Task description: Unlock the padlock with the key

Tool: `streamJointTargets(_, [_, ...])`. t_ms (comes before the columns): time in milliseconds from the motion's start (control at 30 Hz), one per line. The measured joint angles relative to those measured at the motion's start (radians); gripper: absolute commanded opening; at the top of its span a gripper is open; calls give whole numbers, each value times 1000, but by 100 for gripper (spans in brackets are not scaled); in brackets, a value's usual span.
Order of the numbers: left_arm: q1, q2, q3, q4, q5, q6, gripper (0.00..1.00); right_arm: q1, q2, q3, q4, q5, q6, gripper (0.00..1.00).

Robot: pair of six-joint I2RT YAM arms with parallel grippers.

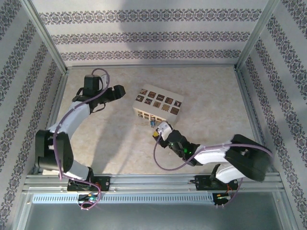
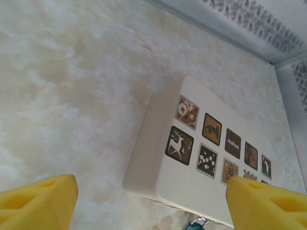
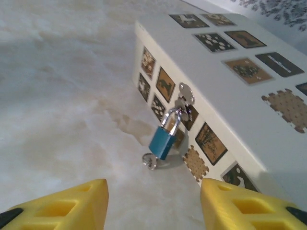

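Observation:
A small blue padlock (image 3: 163, 140) with a silver shackle hangs from the silver hasp (image 3: 184, 96) on the front face of a cream box (image 3: 206, 64) decorated with dark brown squares. A tiny silver key with a ring (image 3: 151, 161) rests on the floor at the padlock's bottom; I cannot tell whether it sits in the keyhole. My right gripper (image 3: 153, 187) is open, just short of the padlock, nothing between its yellow fingers (image 3: 72, 206). From above, the right gripper (image 1: 160, 132) is near the padlock (image 1: 152, 123). My left gripper (image 1: 120, 91) is open beside the box's left end (image 2: 158, 158).
The box (image 1: 158, 105) lies at an angle in the middle of the marbled floor (image 1: 110, 139). Patterned walls and metal frame posts (image 1: 55, 91) enclose the space on three sides. The right arm's purple cable (image 1: 165, 165) loops over the floor in front.

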Motion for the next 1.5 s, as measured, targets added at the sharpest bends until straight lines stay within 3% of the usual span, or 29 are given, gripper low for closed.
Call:
streamJointTargets(133, [-7, 156, 105, -32, 104, 32, 77, -118, -116, 51, -180, -191, 205, 70])
streamJointTargets(300, [-36, 317, 214, -67, 169, 60, 75, -254, -130, 58, -275, -386, 457, 74])
streamJointTargets(500, [-67, 433, 286, -97, 217, 66, 71, -291, -80, 59, -303, -502, 586, 77])
streamJointTargets(800, [-80, 469, 274, -121, 227, 84, 65, -359, 13, 121, -306, -554, 615, 78])
streamJointTargets(1067, [-80, 354, 74, -5, 236, 43, 63, -448, 62, 155, -307, -599, 565, 81])
streamJointTargets(1500, [-95, 169, -209, 198, 196, -113, 63, -568, 225, 237, -207, -794, 421, 81])
